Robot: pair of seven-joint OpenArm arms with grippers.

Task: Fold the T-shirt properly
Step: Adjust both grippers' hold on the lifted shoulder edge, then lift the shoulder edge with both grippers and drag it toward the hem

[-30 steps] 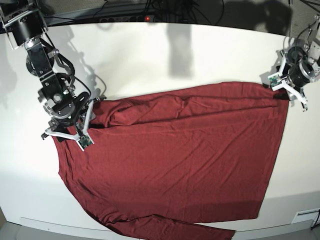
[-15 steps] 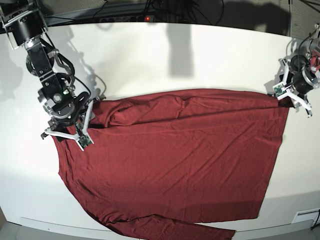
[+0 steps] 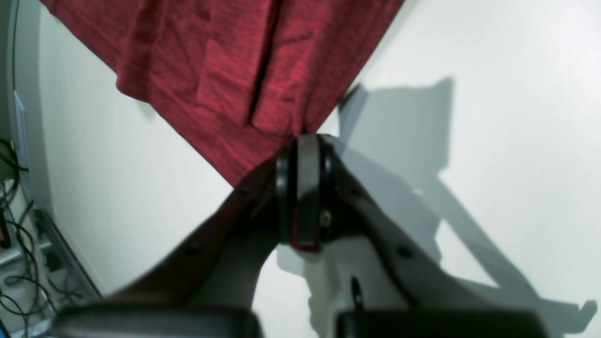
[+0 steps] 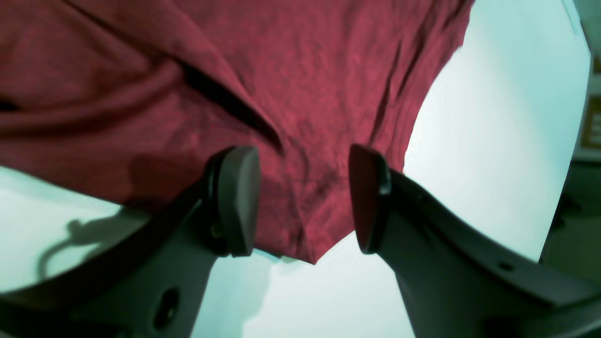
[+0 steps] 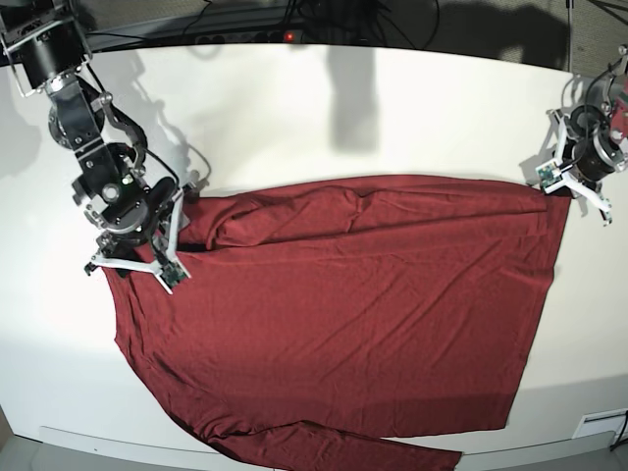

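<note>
The dark red T-shirt [image 5: 343, 314] lies spread flat across the white table [image 5: 343, 108], and one sleeve [image 5: 334, 446] trails toward the front edge. At the shirt's far right corner, my left gripper [image 5: 566, 192] is shut on the cloth. The left wrist view shows its jaws pressed together [image 3: 303, 155] on the tip of the T-shirt [image 3: 225, 70]. Over the left corner my right gripper [image 5: 132, 268] stands open. In the right wrist view its fingertips [image 4: 237, 202] straddle a wrinkled point of the T-shirt [image 4: 281, 70], with nothing pinched between them.
A power strip with a red light [image 5: 289, 36] and cables run along the table's far edge. More cables [image 3: 14, 263] lie off the table near the left arm. The table's front edge [image 5: 118, 437] runs just under the shirt's hem.
My left gripper has closed on the shirt's right corner after drifting right and pulling that top edge straighter. The right gripper stays open and has barely shifted.
</note>
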